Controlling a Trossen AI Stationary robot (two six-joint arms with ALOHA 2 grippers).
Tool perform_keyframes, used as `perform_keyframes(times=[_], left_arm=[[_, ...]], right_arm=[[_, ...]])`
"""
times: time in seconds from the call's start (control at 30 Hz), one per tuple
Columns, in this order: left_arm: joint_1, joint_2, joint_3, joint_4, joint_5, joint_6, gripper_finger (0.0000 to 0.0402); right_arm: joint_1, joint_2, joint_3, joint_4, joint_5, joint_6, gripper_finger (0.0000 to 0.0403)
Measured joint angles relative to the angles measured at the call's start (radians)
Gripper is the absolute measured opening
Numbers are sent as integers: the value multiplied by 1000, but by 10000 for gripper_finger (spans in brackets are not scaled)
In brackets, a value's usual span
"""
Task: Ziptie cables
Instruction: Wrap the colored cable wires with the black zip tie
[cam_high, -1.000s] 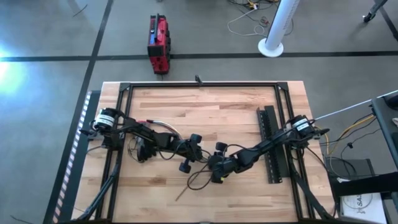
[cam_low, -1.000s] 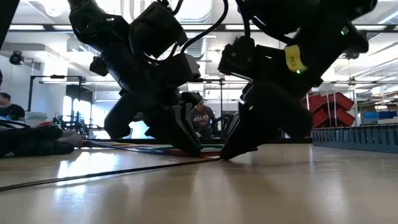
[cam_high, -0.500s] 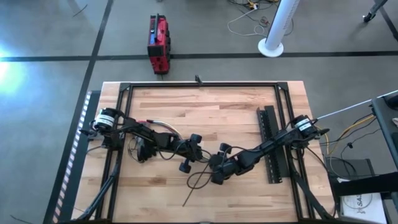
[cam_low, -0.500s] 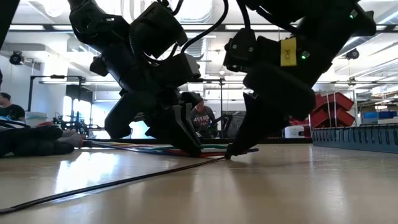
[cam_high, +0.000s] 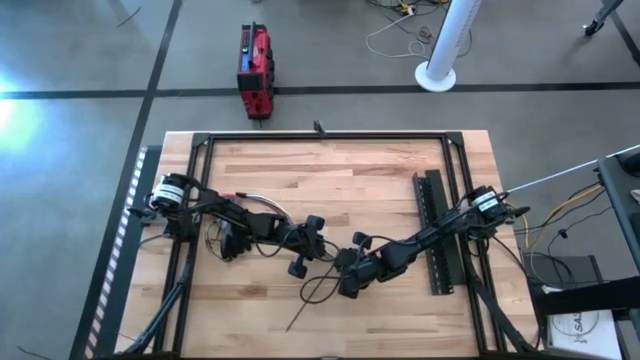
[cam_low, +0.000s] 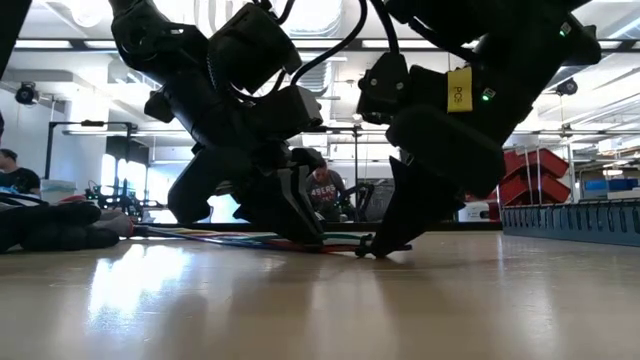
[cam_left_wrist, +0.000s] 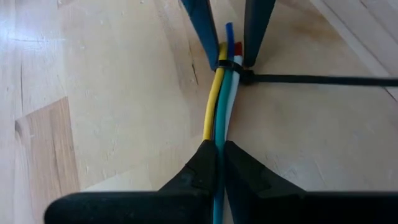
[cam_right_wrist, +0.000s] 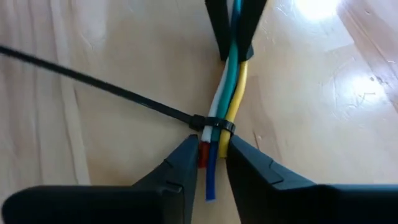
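Cables lie on the table near the centre of the high view, with the ziptie already looped around them and its tail running off. Your left gripper is closed on the bundle, and your right gripper stands with its fingers closely around the wire ends beside the loop, though you cannot tell if it really pinches. I judge the loop may slide off the short ends if the right gripper pulls along the wires. Both arms reach low and meet at centre.

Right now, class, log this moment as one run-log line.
left gripper: shut on cables | right gripper: astride cables' end | ziptie: looped around cables | tail: trailing on table
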Motion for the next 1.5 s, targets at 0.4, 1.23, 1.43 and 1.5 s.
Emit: perform_keyframes(times=[0.4, 1.23, 1.43, 1.5], left_arm=[[0, 0, 0, 2, 0, 0, 6], [0, 0, 0, 4, -1, 2, 6], [0, 0, 1, 4, 0, 0, 6], [0, 0, 1, 5, -2, 0, 6]], right_arm=[[-17, 1, -1, 29, 20, -69, 41], [-21, -45, 59, -63, -5, -37, 90], [-4, -27, 45, -69, -7, -9, 102], [-5, -5, 41, -72, 3, -7, 104]])
